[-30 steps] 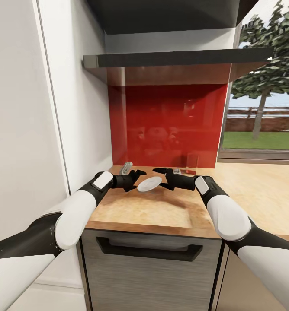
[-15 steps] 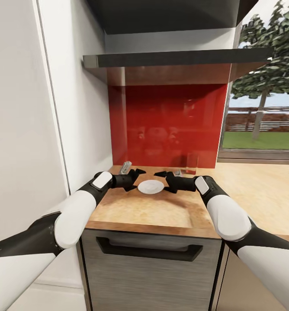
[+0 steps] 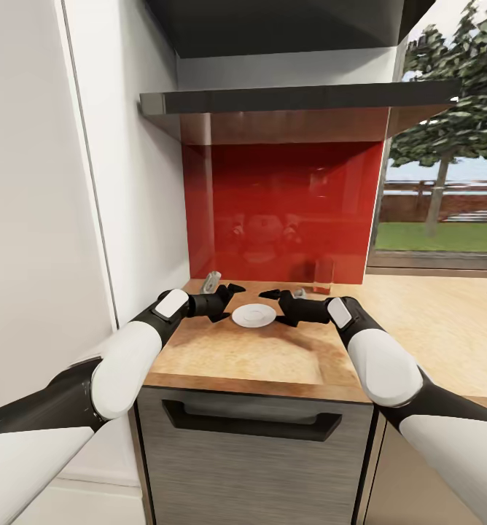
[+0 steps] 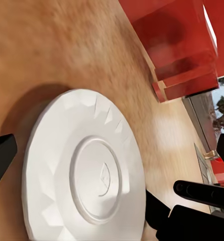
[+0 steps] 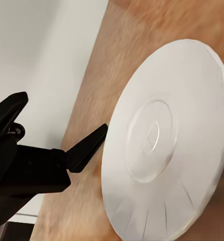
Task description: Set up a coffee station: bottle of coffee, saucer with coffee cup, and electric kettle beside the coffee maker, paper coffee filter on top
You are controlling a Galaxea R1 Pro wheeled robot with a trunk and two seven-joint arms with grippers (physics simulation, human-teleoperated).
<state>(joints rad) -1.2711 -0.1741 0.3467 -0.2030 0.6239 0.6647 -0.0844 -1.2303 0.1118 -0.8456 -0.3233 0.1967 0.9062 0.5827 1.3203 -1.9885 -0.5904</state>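
You have the saucer (image 3: 254, 316) lying flat on the countertop (image 3: 273, 357), toward the back edge near the red splashback (image 3: 287, 211) and not far from the left end, where the worktop meets the white wall (image 3: 138, 189). That is the only part of the coffee station you can count as begun. No coffee maker, cup, kettle, coffee bottle or paper filter shows on this stretch of worktop, so whether the saucer sits beside the coffee maker cannot be judged from here. The dark shelf (image 3: 294, 98) above appears from below, and what stands on it is hidden. By these views, most of the task is left.

Two small objects stand at the back edge by the splashback, one greyish behind your left gripper and one clear glass-like piece (image 3: 322, 275) behind your right; they are too small to name.

Your left gripper (image 3: 227, 297) sits just beside the saucer's left rim, and your right gripper (image 3: 274, 302) just beside its right rim, so the plate lies between them. Both have their fingers spread and hold nothing. In the left wrist view the saucer (image 4: 84, 175) rests on the wood with a dark fingertip (image 4: 1, 158) at its edge; the right wrist view shows the saucer (image 5: 164, 143) with the opposite gripper beyond it.
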